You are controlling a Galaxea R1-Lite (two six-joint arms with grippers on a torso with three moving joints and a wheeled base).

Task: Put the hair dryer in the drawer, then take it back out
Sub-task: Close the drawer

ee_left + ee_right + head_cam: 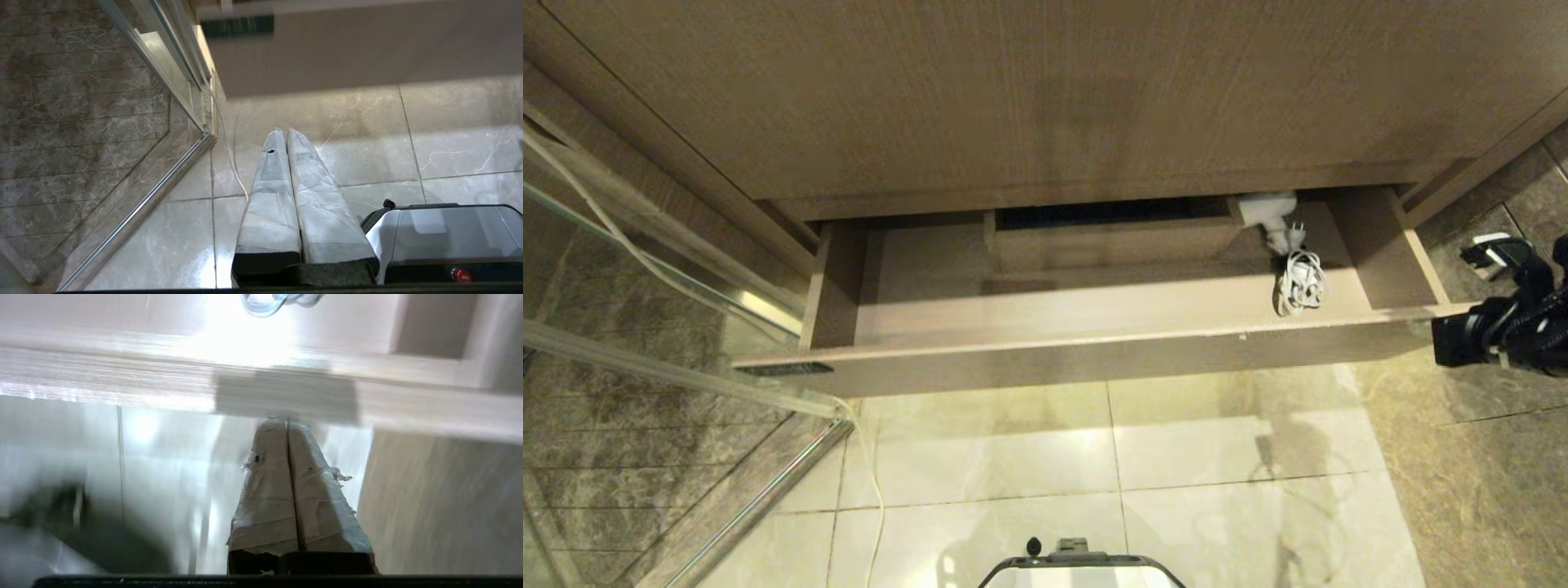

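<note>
Right gripper [287, 424], fingers pressed together and empty, hovers at the drawer [1094, 359] front, right of frame. Hair dryer [1270, 214] lies at the drawer's upper right, half under the cabinet; a reach could snag its bundled cord [1300, 284] or clip the drawer rim.

We see the drawer [1094, 359] pulled open: wide, shallow, light wood, plain front with a small black label at its left end, boxed cut-out at back middle. The hair dryer [1267, 211] lies inside at the back right corner, white, partly tucked under the cabinet edge. Its bundled white cord [1300, 282] and plug sit just in front of it on the drawer floor.
</note>
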